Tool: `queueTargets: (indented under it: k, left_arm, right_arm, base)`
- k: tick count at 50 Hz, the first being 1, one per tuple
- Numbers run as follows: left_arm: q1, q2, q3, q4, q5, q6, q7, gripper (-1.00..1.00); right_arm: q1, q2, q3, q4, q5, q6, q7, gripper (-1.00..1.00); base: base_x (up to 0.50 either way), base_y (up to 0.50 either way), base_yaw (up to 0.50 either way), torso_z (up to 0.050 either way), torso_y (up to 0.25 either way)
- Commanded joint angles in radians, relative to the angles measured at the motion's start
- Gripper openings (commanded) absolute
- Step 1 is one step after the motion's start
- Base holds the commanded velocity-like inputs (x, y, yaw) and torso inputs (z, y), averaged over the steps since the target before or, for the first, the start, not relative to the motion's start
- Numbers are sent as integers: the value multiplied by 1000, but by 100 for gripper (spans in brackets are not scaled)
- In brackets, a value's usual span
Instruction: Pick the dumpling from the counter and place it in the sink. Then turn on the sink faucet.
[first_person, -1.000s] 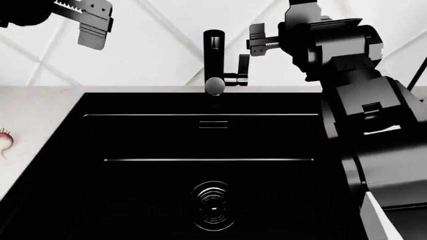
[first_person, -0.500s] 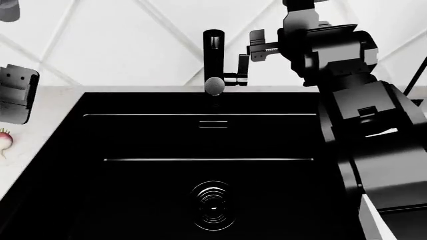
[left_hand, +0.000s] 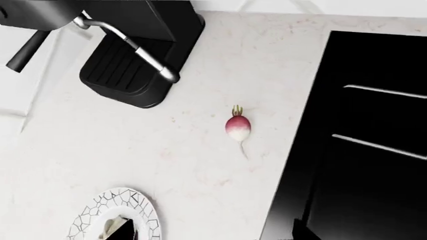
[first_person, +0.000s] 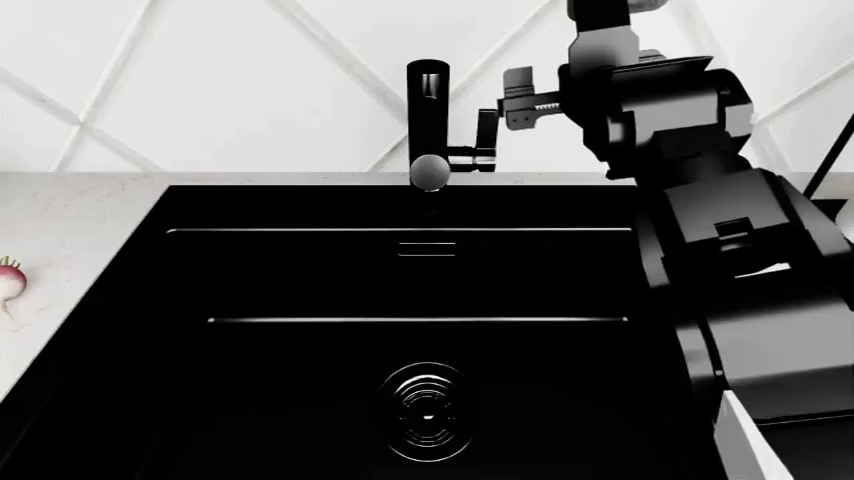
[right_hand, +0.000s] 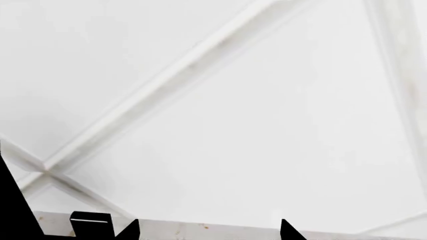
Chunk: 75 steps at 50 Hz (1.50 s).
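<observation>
Over on the left wrist view, we're looking down on the white, faintly speckled stone-look counter (left_hand: 167, 160), and there lies a smooth round pink-and-white radish (left_hand: 238, 127) with a thin root, alone on the stone, near the rim of the large black rectangular sink (left_hand: 360, 150). A black coffee machine (left_hand: 133, 45) with a silver wand stands well apart from it, and a white plate with a cracked black pattern (left_hand: 113, 220) peeks in at the frame edge. The left gripper itself barely shows here, so its opening cannot be told. On the head view, the sink's round ringed drain (first_person: 424, 412) is bare and no dumpling shows anywhere. The tall black cylindrical faucet (first_person: 427, 110) stands behind the basin, and the right gripper (first_person: 514, 100) sits just beside its short side lever (first_person: 483, 135); it is open. On the right wrist view, white diagonal wall tiles (right_hand: 233, 100), black faucet parts, a strip of counter and two dark fingertips (right_hand: 130, 230), set apart, holding nothing.
</observation>
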Motion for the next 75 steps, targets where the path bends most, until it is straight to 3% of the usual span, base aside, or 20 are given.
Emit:
queueTargets:
  k: [1,7,27,43,58,75]
  left_arm:
    - [-5,-14,-18,-50,109,-27,40,100]
    - [42,-65,-1,-33,168,-30,56,100]
    - [78,-22,-15,-208,475,-80,250,100]
    - [170,-55,7,-196,506,-41,294,100]
    - [250,-86,10,-268,518,8,410,100]
    - [156,-100,9,-460,631,-38,504,100]
  right_arm:
    - [-5,-19,62,0,-70,10,-23,100]
    - [-11,-19,77,0,-80,14,-19,100]
    - [-28,-19,109,0,-106,17,-6,100]
    - [-25,-16,153,0,-146,24,-4,100]
    - [-28,-17,168,0,-168,27,-1,100]
    - [-23,-18,160,0,-160,32,4,100]
  base:
    - [0,0,0,0,0]
    - [0,0,0,0,0]
    - [0,0,0,0,0]
    - [0,0,0,0,0]
    - [0,0,0,0,0]
    - [0,0,0,0,0]
